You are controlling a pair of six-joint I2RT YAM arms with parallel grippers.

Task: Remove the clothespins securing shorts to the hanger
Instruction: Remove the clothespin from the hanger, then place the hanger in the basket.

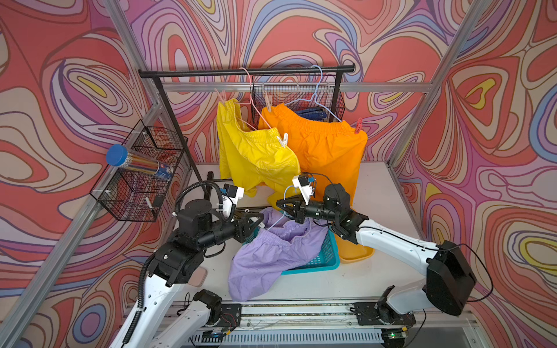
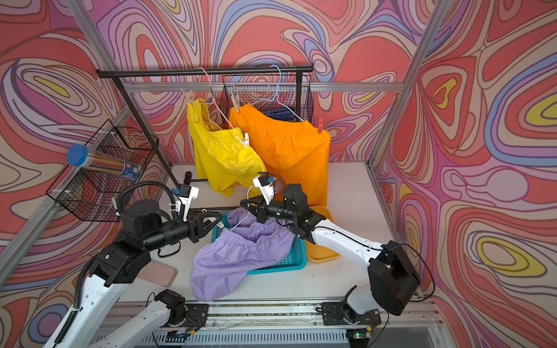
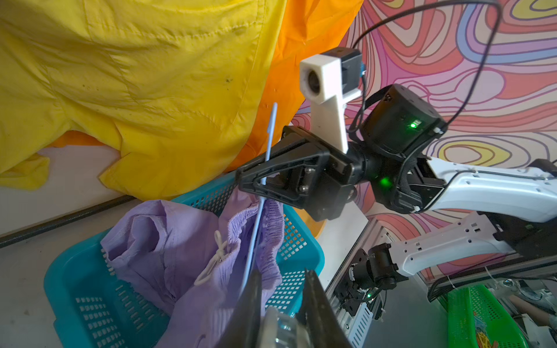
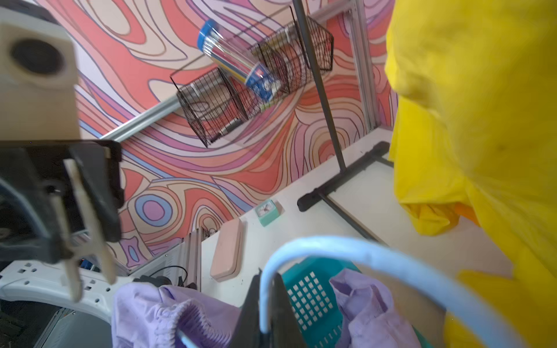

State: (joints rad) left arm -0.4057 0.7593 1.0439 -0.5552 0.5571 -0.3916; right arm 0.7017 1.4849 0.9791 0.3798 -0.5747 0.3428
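My left gripper [image 1: 261, 219] [image 3: 283, 280] is shut on a whitish clothespin [image 3: 277, 325] [image 4: 87, 217] above the teal basket [image 1: 325, 259]. My right gripper [image 1: 278, 202] [image 4: 266, 280] is shut on the hook of a pale blue hanger [image 1: 287, 189] [image 3: 269, 141], whose wire runs down into the waistband of the lilac shorts [image 1: 271, 250] [image 3: 168, 241]. These drape over the basket's front rim. Yellow shorts [image 1: 253, 150] hang pinned by a pink [image 1: 221, 97] and a white clothespin [image 1: 283, 141]. Orange shorts [image 1: 325, 150] hang by a beige [image 1: 267, 104] and a red clothespin [image 1: 358, 126].
A black rail [image 1: 247, 70] carries both hung hangers in front of a wire basket [image 1: 301, 99]. Its base bar [image 4: 340, 180] lies on the table. Another wire basket [image 1: 141, 177] with a blue-capped tube sits on the left wall. A yellow tray [image 1: 355, 253], a pink case [image 2: 162, 272] and a small teal clock [image 4: 267, 212] lie nearby.
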